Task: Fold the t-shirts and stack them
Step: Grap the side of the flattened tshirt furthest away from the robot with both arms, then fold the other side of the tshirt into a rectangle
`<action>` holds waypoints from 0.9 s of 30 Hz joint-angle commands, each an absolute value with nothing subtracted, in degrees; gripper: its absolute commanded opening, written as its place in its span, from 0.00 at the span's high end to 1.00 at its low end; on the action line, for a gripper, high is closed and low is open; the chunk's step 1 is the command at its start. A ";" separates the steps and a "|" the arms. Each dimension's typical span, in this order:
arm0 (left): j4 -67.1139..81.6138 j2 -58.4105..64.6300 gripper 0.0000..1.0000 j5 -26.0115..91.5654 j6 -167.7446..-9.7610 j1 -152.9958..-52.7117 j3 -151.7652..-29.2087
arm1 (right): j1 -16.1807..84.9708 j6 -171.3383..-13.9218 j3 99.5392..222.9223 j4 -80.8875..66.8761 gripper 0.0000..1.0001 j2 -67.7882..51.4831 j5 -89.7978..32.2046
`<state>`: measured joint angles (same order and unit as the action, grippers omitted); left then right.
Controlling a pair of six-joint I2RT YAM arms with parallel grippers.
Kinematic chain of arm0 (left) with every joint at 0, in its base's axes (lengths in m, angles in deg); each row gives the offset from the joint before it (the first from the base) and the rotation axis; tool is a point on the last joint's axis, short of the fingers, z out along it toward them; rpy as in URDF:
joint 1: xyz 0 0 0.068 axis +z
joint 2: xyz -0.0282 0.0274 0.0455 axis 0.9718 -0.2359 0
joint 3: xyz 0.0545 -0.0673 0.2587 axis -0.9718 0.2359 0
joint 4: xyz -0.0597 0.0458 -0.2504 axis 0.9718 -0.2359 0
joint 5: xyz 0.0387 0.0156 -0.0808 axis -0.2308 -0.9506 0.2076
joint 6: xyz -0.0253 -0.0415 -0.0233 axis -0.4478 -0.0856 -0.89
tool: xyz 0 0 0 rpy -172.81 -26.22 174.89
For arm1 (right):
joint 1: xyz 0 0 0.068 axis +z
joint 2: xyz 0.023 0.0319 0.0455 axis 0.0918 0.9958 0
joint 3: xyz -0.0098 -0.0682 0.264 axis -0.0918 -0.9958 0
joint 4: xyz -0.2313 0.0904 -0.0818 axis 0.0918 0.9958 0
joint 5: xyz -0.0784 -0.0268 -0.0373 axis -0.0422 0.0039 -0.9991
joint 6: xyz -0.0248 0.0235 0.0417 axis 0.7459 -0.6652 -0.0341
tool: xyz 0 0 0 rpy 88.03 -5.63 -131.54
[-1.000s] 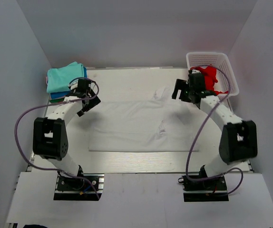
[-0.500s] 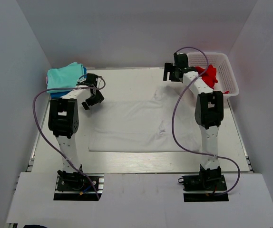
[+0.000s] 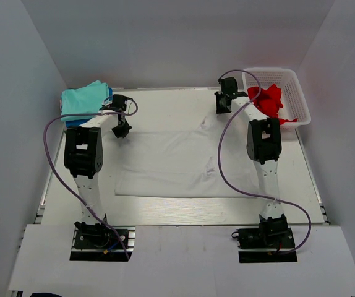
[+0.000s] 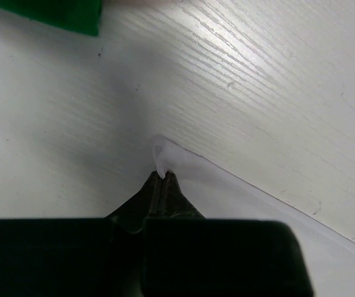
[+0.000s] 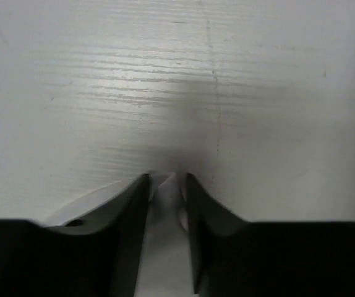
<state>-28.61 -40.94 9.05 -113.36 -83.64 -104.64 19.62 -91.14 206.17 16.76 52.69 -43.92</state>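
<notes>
White t-shirt [image 3: 177, 164] lies spread flat across the middle of the table [image 3: 165, 207] in the top view, its near hem straight and parallel to the table's near edge, with a few soft creases right of centre. Both arms reach from the bottom of the frame over the cloth to its far side.

At the shirt's far left corner, the left gripper [image 3: 121, 130] points down at the table. Its wrist view shows the fingers pressed together, with a small peak of white cloth pinched at the tips [image 4: 163, 176]. At the far right, near the rumpled part of the shirt, sits the right gripper [image 3: 221, 104]. Its fingers stand narrow, and a fold of white cloth fills the slit between them [image 5: 167, 179].

Farther back, in the upper left, a teal t-shirt [image 3: 85, 99] tops a folded pile with a blue t-shirt [image 3: 72, 124] under it. A green t-shirt [image 4: 54, 12] edge shows in the upper left of the left wrist view. In the upper right, a red t-shirt [image 3: 269, 99] lies bunched in the white basket [image 3: 289, 77].
</notes>
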 commanded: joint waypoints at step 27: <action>-16.65 -12.72 1.00 13.00 -108.20 -84.44 -81.95 | 23.72 -92.93 147.24 -1.98 1.00 -1.04 -45.22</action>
